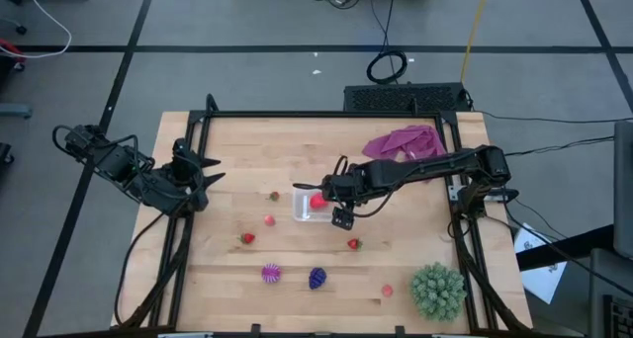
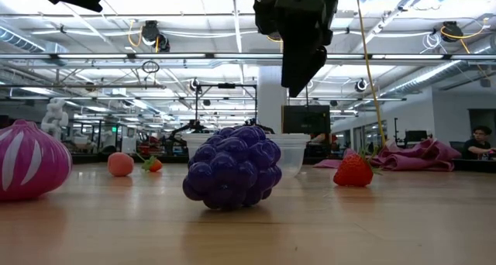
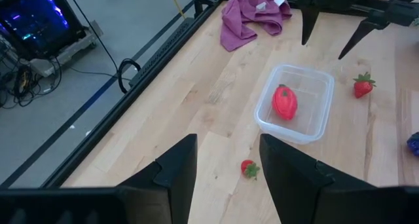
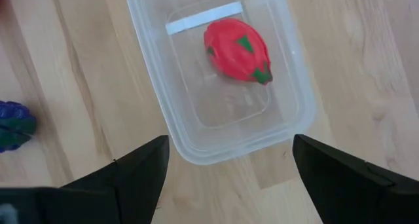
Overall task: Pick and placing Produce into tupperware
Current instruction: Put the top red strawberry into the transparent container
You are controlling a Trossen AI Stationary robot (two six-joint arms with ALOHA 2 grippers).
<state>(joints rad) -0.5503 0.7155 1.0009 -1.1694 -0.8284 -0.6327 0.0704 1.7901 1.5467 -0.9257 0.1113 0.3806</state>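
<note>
The clear tupperware (image 1: pixel 305 209) stands on the table's middle with one red produce piece (image 4: pixel 237 50) lying on its floor. My right gripper (image 4: pixel 229 175) hangs open above the box's right end, touching nothing. Loose produce lies around it: small strawberries (image 1: pixel 247 238) (image 1: pixel 353 244) (image 3: pixel 249 168), pink pieces (image 1: pixel 269 219) (image 1: pixel 388 290), a purple-and-white striped piece (image 1: pixel 271 273) and a dark purple bunch (image 2: pixel 232 168). At the table's left edge my left gripper (image 3: pixel 228 145) waits raised and open, with nothing between its fingers.
A big green spiky ball (image 1: pixel 437 291) sits at the near right corner. A purple-magenta cloth (image 1: pixel 404 140) lies bunched at the far right. A black frame (image 1: pixel 297 115) borders the table. Some loose produce lies between the box and the left edge.
</note>
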